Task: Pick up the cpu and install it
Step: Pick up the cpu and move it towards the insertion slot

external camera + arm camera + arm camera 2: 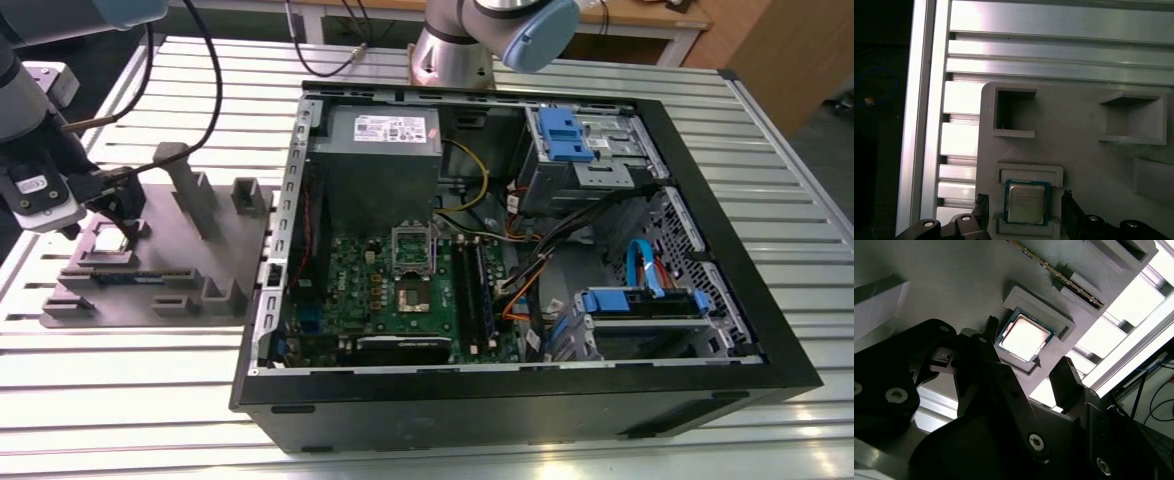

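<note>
While we look from the wrist outward, the gripper [1025, 201] comes first: its fingers [1070, 212] stand apart, one on each side of the cpu [1026, 202], and they hold nothing. In both wrist views there is a small gap between each finger and the chip's edge, so we judge that they do not touch it yet, though we cannot be fully sure of this.

The cpu [1024, 337] lies flat in its square nest, shiny side up, with the raised walls of the nest close around it. The nest is part of a grey tray [1079, 150], which also has two empty pockets a little further on. The tray rests on a slatted metal table [134, 400], at the exterior view's left.

Further away, at the exterior view's right of the tray, the open case [534, 400] lies on the same table. Inside it we see the green board [467, 290], and on it the socket [414, 292]. Its frame seems to be lifted and no chip seems to sit in it, but it is small in the picture and we say this with care.

So we judge the task to be at its beginning. The gripper [118, 215] is placed over the cpu, but the chip is not grasped and not lifted. The whole way to the case, and the seating in the socket, is not done.
</note>
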Robot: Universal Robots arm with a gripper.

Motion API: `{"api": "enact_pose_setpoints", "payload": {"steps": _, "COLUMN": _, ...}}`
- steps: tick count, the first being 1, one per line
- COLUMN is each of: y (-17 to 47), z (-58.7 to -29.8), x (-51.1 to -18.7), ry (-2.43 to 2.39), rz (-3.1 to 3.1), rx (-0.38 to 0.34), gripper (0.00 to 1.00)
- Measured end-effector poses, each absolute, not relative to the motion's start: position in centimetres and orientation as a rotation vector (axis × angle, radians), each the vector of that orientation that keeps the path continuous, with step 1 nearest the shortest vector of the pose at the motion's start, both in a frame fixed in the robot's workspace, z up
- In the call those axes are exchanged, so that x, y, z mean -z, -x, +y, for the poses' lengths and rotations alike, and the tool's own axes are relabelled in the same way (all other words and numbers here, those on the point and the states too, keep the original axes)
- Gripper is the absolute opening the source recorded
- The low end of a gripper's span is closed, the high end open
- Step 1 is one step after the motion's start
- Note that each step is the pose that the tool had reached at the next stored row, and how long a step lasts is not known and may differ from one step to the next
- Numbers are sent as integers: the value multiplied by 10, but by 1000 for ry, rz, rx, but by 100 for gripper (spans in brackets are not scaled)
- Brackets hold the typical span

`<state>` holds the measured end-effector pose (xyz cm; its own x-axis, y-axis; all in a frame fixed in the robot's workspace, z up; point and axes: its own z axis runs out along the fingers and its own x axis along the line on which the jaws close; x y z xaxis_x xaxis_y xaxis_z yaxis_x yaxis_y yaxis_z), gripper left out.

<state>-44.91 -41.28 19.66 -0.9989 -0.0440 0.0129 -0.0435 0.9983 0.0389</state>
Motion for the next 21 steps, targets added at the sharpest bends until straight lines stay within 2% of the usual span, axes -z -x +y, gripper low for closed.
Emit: {"api": "enact_pose_setpoints", "payload": {"steps": 21, "y": 449, "z": -411, "x": -187, "ry": -69, "rz": -3126, "rx": 60, "gripper": 68}}
